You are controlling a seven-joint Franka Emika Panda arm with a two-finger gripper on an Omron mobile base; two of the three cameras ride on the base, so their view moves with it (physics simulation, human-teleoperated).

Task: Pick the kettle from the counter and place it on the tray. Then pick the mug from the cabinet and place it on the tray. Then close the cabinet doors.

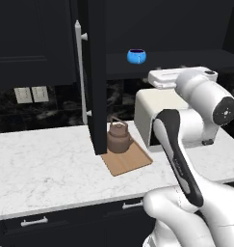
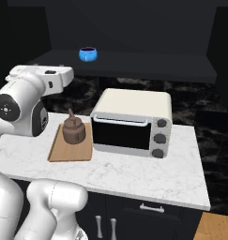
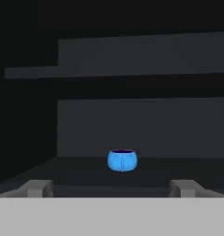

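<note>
Kettle [image 1: 119, 137]: sitting upright on the tray [image 1: 129, 161], which is lying on the counter [image 1: 46, 159] just beside a white toaster oven [image 2: 133, 122], at its 9 o'clock in the right base view.

Mug [image 3: 122, 161]: standing on the cabinet [image 2: 134, 63] shelf, at 12 o'clock from the gripper [image 3: 112, 188] in the hand view, well apart.

Gripper: fingers [image 3: 38, 187] standing spread wide, gripping nothing.

Cabinet doors [image 1: 95, 72]: left panel standing open.
</note>
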